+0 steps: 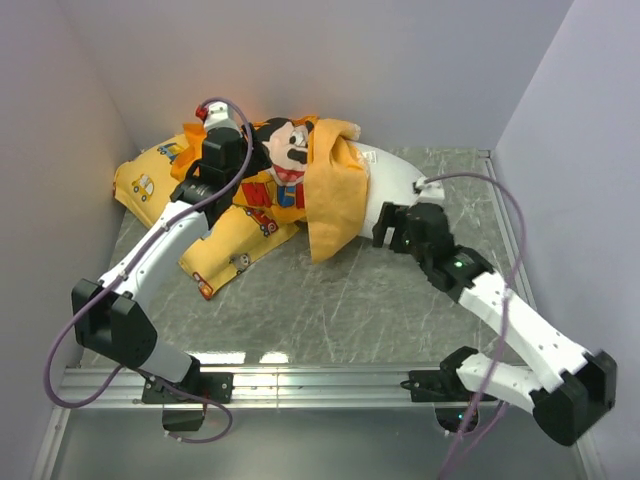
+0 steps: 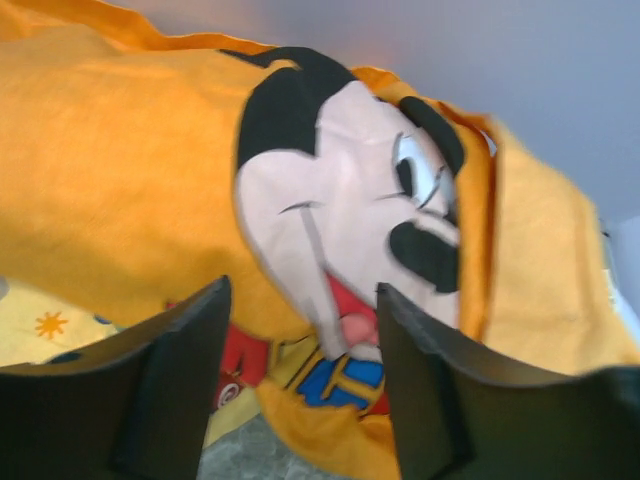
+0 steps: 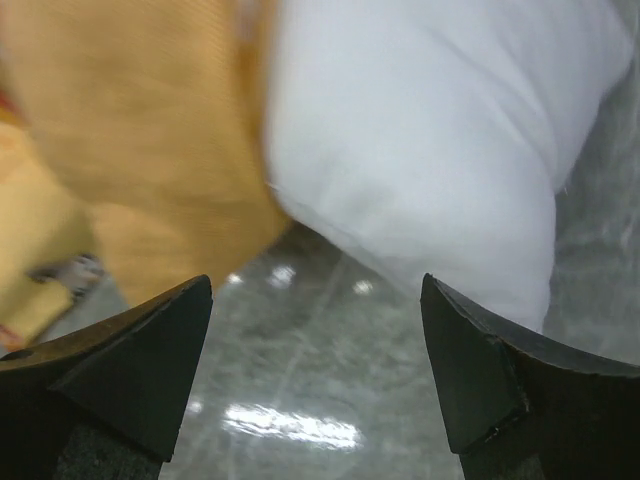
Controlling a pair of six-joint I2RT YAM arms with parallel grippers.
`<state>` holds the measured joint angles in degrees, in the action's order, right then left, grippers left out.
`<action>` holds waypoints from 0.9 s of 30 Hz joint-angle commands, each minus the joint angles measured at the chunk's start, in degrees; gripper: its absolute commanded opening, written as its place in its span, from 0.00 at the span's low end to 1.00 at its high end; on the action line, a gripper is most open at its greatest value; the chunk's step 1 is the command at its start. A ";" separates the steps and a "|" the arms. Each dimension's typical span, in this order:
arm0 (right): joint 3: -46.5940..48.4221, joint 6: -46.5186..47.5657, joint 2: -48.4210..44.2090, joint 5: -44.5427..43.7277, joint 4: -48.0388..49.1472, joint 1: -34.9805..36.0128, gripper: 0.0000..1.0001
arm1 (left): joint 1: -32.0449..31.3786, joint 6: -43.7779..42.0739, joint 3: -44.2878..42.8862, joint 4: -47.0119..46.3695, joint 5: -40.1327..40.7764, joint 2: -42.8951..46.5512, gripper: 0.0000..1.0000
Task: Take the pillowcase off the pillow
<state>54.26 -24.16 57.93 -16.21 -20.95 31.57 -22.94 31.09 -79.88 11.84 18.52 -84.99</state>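
The pillowcase (image 1: 300,170) lies bunched in the upper centre of the overhead frame, its Mickey Mouse face turned up and a paler orange flap folded down over its right side; it covers the left part of the pillow (image 1: 388,178), whose bare white end sticks out to the right onto the grey marbled table (image 1: 330,310). A yellow cushion printed with little vehicles (image 1: 150,180) sits at the upper left, against the side wall and partly under the orange cloth.

The left gripper (image 2: 302,290) is over the left side of the pillowcase, close to the printed face; in its wrist view the two dark fingers are spread apart with Mickey's mouth and the cloth seen between them, and nothing is pinched.

The right gripper (image 3: 316,285) is well above the table just right of centre, near the bare end of the pillow; its jaws stand wide, with only the shiny tabletop between them. In that view the white pillow fills the upper right and the orange cloth the upper left, and neither touches the fingertips.
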 commanded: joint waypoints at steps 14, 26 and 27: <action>-0.65 -1.68 -5.38 -7.52 2.23 1.21 0.93 | -12.99 -1.74 3.15 -5.77 -9.39 0.01 0.81; 4.36 0.35 18.79 -7.00 8.99 -2.03 0.96 | -16.70 -2.88 -8.72 -2.25 1.07 -15.11 0.81; 4.36 -0.44 20.28 -7.00 9.00 -2.56 0.94 | -16.61 -2.97 -8.98 -1.82 4.64 -15.46 0.75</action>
<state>56.99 -23.51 76.53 -23.05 -14.74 30.46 -39.57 29.34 -85.56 9.50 15.46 -100.55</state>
